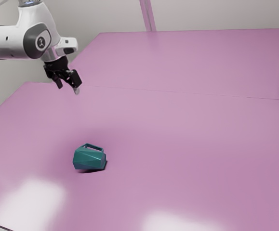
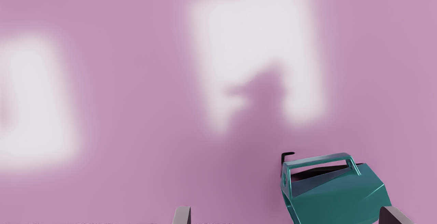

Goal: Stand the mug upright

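High over the table's far left in the exterior view, my gripper [image 1: 68, 85] hangs well above and away from the mug. A teal faceted mug [image 1: 89, 158] lies on its side on the table, its handle turned upward. In the wrist view the gripper [image 2: 285, 217] stands open, its two fingertips wide apart at the bottom edge. The mug [image 2: 341, 196] appears there close to one fingertip, handle side visible, its lower part cut off by the edge of the picture. Nothing is held.
The pink table [image 1: 192, 159] spreads around the mug, with bright light patches and the arm's shadow on it. Behind it in the exterior view is another pink surface [image 1: 192, 62], with a seam between the two.
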Controlling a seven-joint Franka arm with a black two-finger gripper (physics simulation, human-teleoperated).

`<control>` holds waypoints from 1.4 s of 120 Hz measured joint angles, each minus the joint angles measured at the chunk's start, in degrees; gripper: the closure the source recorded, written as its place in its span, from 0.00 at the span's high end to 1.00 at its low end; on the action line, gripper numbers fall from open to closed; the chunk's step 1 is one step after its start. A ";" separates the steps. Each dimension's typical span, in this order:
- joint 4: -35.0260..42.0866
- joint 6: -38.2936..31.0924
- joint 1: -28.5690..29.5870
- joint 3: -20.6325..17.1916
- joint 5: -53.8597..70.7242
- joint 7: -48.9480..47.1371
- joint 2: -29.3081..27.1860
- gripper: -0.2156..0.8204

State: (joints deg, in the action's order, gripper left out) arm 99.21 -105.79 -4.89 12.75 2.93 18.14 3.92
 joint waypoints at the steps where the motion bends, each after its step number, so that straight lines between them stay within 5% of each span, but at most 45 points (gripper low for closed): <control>1: 0.17 -0.07 0.08 0.04 -0.02 0.02 -0.05 0.79; 26: 8.89 -2.42 0.11 2.62 -5.63 0.37 -7.06 0.79; 48: 21.23 -5.39 8.47 6.06 -21.61 3.13 -10.35 0.79; 115: 34.99 -7.41 9.22 7.08 -38.29 16.78 -8.25 0.79; 168: 35.53 -7.77 7.97 7.11 -44.99 23.87 -2.20 0.79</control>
State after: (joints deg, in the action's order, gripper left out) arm 134.74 -113.55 3.08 19.86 -42.06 42.00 1.72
